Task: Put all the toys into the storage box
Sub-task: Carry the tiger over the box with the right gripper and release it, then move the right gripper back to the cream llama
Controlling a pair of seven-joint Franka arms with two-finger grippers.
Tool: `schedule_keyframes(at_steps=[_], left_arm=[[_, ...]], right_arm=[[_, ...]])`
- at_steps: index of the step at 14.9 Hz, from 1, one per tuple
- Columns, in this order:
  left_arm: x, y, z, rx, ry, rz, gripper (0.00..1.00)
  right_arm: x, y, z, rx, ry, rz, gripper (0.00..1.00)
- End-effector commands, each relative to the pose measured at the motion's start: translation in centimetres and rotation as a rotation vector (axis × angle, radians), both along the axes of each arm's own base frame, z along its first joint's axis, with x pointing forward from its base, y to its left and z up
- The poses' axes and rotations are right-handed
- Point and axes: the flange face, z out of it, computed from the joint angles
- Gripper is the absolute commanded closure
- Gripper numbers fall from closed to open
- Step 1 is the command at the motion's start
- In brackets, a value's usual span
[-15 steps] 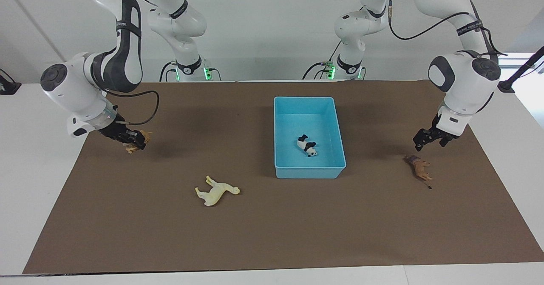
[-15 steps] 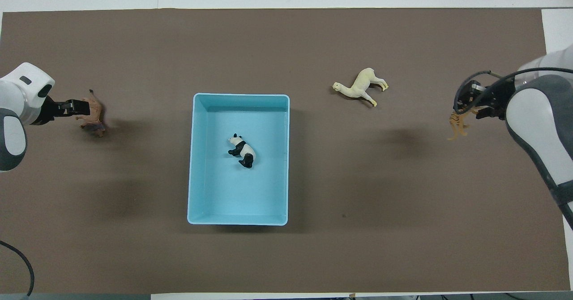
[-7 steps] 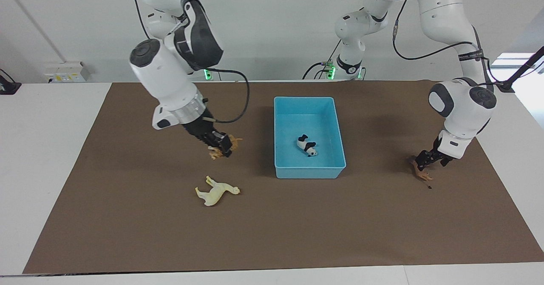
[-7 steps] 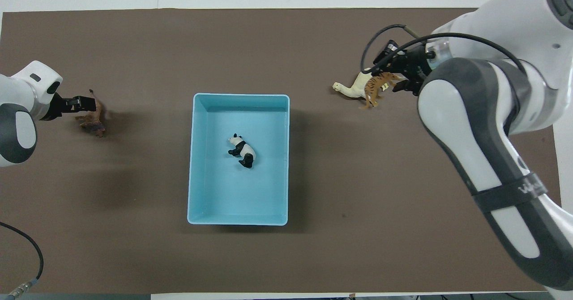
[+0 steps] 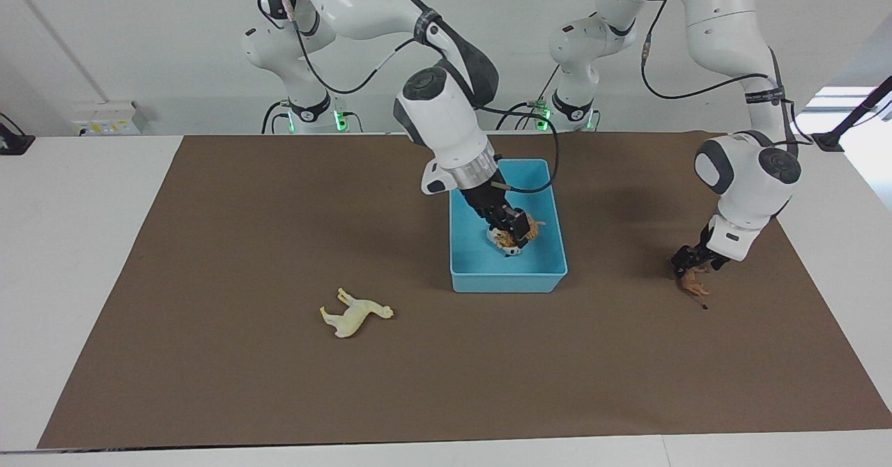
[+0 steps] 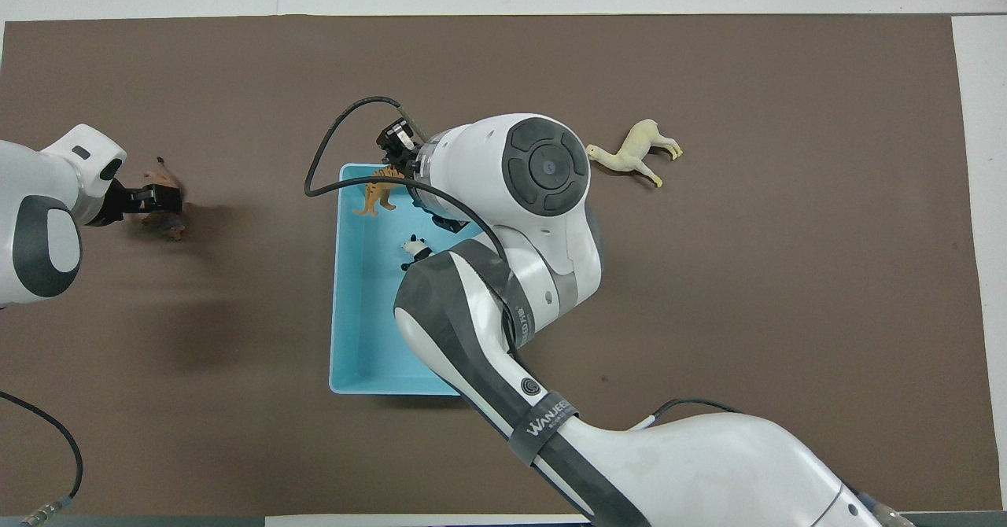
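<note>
My right gripper (image 5: pixel 516 231) is opening to let go of the orange striped tiger (image 5: pixel 531 228) over the light-blue storage box (image 5: pixel 505 282), just above the black-and-white panda (image 5: pixel 509 247) that lies in the box. In the overhead view the tiger (image 6: pixel 376 195) hangs over the box (image 6: pixel 354 338) end farther from the robots, and the panda (image 6: pixel 414 250) is partly hidden by the arm. My left gripper (image 5: pixel 690 261) is down on the brown lion (image 5: pixel 694 286), which lies on the mat toward the left arm's end. The cream horse (image 5: pixel 355 312) lies on its side toward the right arm's end.
A brown mat (image 5: pixel 209 244) covers most of the white table. The right arm's wrist and forearm (image 6: pixel 543 173) stretch over the box and hide much of it from above. The horse (image 6: pixel 636 149) lies farther from the robots than the box's middle.
My right gripper has carried the tiger from the right arm's end of the mat, past the horse, to over the box. My left gripper has come down onto the lion.
</note>
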Motion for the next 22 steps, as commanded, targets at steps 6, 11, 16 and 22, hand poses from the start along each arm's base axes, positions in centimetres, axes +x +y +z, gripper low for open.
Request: schedule_keyframes(at_steps=[6,11,16,22], left_arm=[[-0.8,-0.5,-0.9,0.000,0.003,0.043,0.30],[-0.5,-0.5,-0.5,0.001,0.008,0.043,0.65],[1.4,-1.4,3.5,0.003,0.065,0.056,0.65],[0.5,-12.8,13.3,-0.076,0.104,0.215,0.65]], right_arm=[[5.2,-14.0,4.2,-0.209,-0.006,0.243,0.00],[8.2,-26.0,1.3,-0.231,0.041,0.176,0.00],[8.3,-30.6,-5.4,-0.218,0.120,-0.032,0.00],[7.0,-31.9,-12.8,-0.244,0.119,-0.081,0.00]])
